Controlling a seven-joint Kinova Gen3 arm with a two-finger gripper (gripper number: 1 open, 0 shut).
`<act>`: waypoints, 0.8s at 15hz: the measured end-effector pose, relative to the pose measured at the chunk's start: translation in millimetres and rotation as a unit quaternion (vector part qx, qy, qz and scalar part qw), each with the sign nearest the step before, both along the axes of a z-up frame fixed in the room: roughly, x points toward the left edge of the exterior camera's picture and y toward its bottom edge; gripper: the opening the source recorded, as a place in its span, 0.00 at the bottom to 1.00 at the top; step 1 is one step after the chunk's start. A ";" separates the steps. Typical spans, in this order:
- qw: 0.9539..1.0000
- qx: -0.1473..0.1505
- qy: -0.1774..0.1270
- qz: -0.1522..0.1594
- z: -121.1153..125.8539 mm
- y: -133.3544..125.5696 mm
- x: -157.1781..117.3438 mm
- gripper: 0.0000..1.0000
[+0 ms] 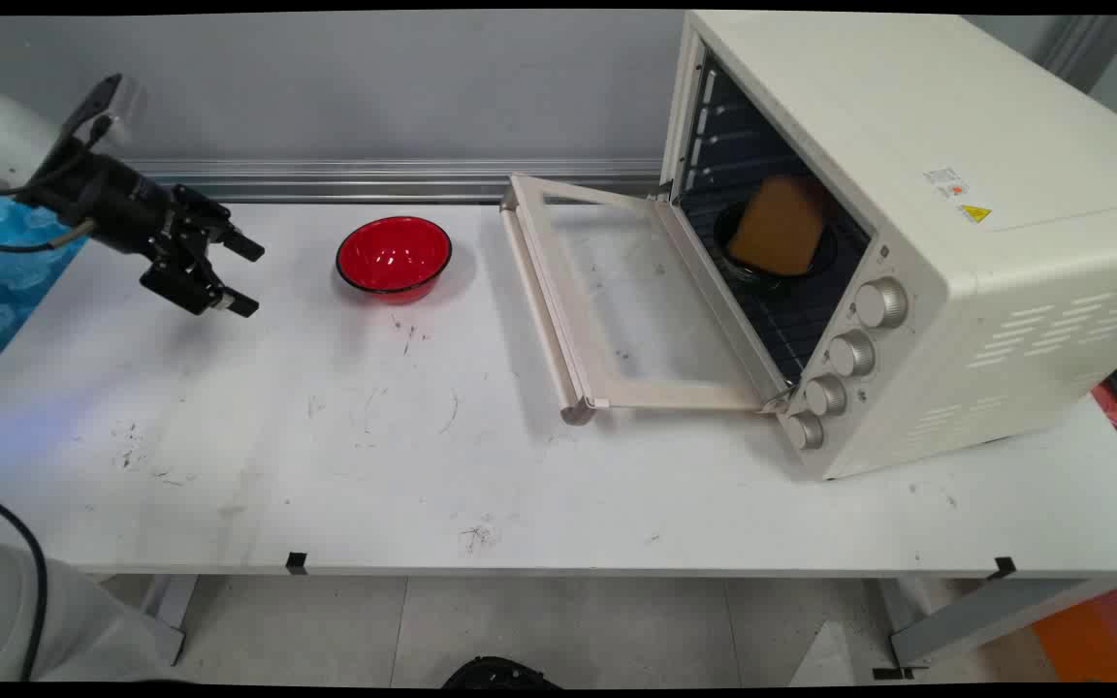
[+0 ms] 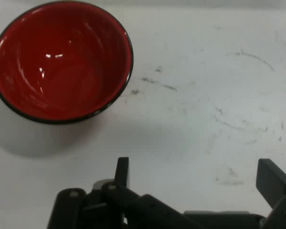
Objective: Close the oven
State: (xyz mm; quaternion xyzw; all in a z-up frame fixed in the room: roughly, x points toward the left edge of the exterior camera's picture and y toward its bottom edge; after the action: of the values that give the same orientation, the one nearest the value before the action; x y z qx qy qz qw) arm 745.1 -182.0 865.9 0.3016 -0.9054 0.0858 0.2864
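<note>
No brand name or readable lettering shows anywhere; the only marking is a small warning label (image 1: pixel 959 197) with a yellow triangle on the top of the oven, too small to read.

At the left, the black gripper (image 1: pixel 240 276) hangs above the white table (image 1: pixel 326 465), tipped to point to the right. Its two fingers (image 1: pixel 244 249) stand wide apart with nothing between them, and they touch nothing. In the hand view the fingers (image 2: pixel 271 179) rise from the bottom edge with only bare, scuffed table top between them.

Just to the right of the gripper, and a little farther back toward the wall, sits a red bowl (image 1: pixel 394 255) with a dark rim, upright and empty. It is the thing nearest the gripper, but clear of it. In the hand view the bowl (image 2: pixel 62 61) lies at the upper left, off to the side of the open fingers rather than in line with them.

Farther right, well away from the gripper, stands a cream toaster oven (image 1: pixel 917 223) with its glass door (image 1: pixel 617 301) dropped flat onto the table toward the gripper's side. Four round knobs (image 1: pixel 842 354) run down its front edge. Inside, on the rack, a tan block like a slice of bread (image 1: pixel 783 225) leans in a dark dish (image 1: pixel 743 262).
</note>
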 end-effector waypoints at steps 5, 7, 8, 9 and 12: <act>1.000 0.000 0.001 0.009 6.6 -12.7 -16.0 1.00; 1.000 0.001 0.004 0.013 8.0 -19.3 -27.3 1.00; 1.000 0.002 0.006 0.015 8.0 -23.0 -34.7 1.00; 1.000 0.002 0.007 0.017 7.9 -26.4 -41.3 1.00; 1.000 0.004 0.013 0.020 5.0 -35.6 -61.5 1.00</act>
State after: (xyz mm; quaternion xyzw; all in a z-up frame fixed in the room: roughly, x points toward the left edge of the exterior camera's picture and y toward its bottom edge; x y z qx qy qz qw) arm 683.6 -217.6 871.0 0.3222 -0.8956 0.0845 0.2950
